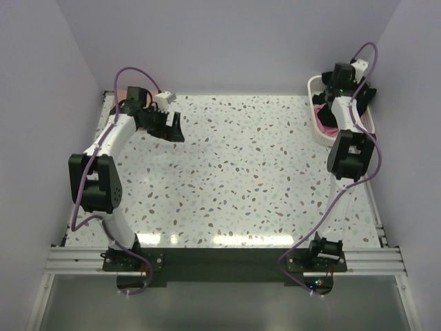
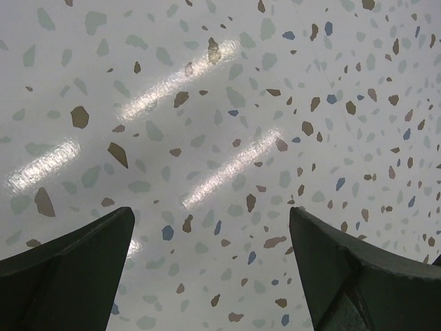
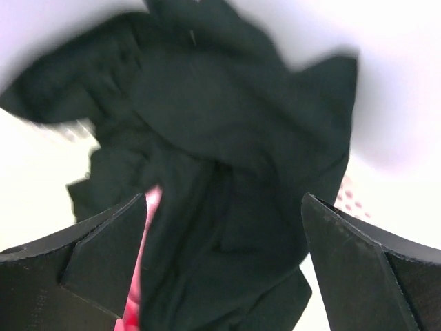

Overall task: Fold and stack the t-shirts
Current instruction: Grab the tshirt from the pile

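**Risk of a tangled pick from the basket**

The right jaws hang wide open, holding nothing, over the black shirt (image 3: 227, 103), which lies bunched in the basket (image 1: 315, 86) at the upper right of the top view. The pink shirt (image 1: 321, 116) lies under it. A deep bite could drag both out; a shallow one could slip. The left jaws, open and empty, hover over the surface (image 2: 207, 103) at upper left.

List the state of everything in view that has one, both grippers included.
left gripper: open, empty, over bare table.
right gripper: open, over the black t-shirt, nothing gripped.
black t-shirt: crumpled, unfolded, on top in the basket.
pink t-shirt: in the basket, mostly hidden under the black one.
basket: upright at the far right corner, holding both shirts.
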### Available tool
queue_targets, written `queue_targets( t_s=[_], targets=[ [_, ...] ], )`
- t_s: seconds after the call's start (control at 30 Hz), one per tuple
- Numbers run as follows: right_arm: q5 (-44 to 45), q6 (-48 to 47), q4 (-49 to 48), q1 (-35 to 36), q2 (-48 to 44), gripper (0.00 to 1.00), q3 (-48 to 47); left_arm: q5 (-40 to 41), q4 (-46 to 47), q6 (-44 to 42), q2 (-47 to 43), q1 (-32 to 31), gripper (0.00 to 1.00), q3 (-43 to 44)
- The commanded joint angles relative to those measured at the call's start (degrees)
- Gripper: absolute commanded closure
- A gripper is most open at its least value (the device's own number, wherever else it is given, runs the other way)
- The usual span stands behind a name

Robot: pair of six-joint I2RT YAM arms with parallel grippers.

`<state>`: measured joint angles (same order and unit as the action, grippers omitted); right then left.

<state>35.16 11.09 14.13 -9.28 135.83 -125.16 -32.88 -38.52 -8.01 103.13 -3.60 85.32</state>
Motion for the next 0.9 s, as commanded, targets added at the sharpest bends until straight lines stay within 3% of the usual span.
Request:
queue_targets(
  t_s=[0.0,0.27,0.47,0.57,0.6,0.67,0.7,0.73,0.77,0.87],
  targets=[
    [2.2,1.3,-1.31,-0.21,-0.04,0.04,3.52,-1.22,-0.59,0.98,0.84,0.7,0.0,3.19],
    [-0.97,2.09,1.69,-0.56,2.68,0.03,4.93,-1.22,-1.2,1.33,1.9,0.69,0.0,4.15],
    [-1.93,2.44,1.95,-0.57,4.09,0.14,4.84,-0.78,-1.82,0.98,1.46,0.7,0.0,3.63],
    [-2.29,2.35,2.04,-0.74,3.92,0.33,4.75,-0.34,-1.73,1.15,1.37,0.7,0.0,3.54],
    [-2.37,2.44,2.48,-0.83,3.92,0.5,4.67,-0.34,-1.73,1.16,1.28,0.7,0.0,3.54],
    [-3.77,2.62,3.01,-1.0,2.96,0.7,4.66,-0.34,-1.82,1.16,1.02,0.7,0.0,3.63],
    [-4.91,2.71,3.53,-1.18,2.43,0.86,4.75,-0.25,-1.82,1.16,0.84,0.7,0.0,3.45],
    [-5.88,2.88,3.97,-1.09,1.9,0.94,4.58,-0.25,-1.99,1.07,0.67,0.61,0.0,3.36],
    [-8.15,2.88,4.93,-1.09,0.5,1.0,4.4,-0.43,-1.99,1.07,0.49,0.69,0.0,3.28],
    [-10.8,4.11,6.17,-1.09,-3.53,1.0,4.49,-0.78,-2.52,0.8,-0.12,0.7,0.0,3.01]
  ],
)
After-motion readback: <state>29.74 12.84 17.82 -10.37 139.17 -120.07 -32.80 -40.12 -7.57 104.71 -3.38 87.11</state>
